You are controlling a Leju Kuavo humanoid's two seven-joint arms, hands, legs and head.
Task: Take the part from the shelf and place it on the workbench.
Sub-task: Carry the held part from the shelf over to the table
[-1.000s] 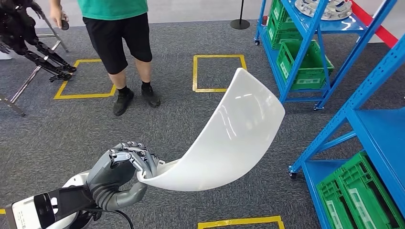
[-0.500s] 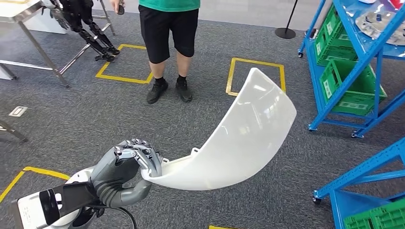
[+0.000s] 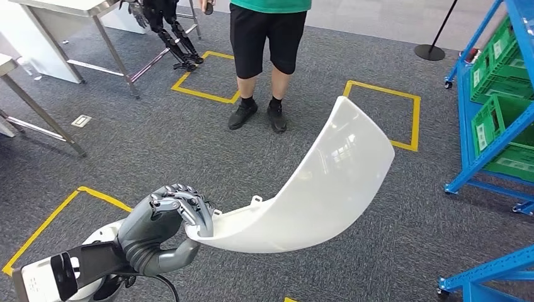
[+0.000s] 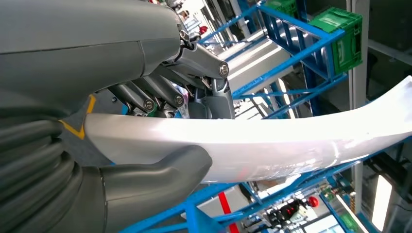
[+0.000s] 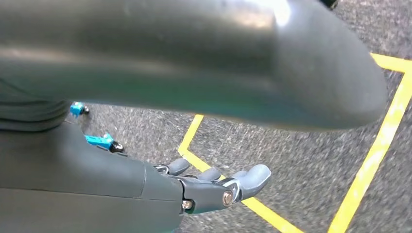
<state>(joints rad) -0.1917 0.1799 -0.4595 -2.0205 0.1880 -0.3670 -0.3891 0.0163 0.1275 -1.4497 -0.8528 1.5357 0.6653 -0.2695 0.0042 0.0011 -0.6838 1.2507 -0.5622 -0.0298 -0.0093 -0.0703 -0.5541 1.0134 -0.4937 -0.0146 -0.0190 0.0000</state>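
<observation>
Big white curved part (image 3: 321,189) is off the shelf, up in the air over grey carpet (image 3: 126,157), w/ a person (image 3: 267,38) standing beyond and blue racks (image 3: 497,94) to one side. Looks stiff, glossy, prob light but slippery; long overhang from one end grip, so it'd swing. Left hand (image 3: 167,220) clamps the near edge, thumb under, fingers over. Right hand (image 5: 214,187) hangs low, fingers apart, holding nothing.
</observation>
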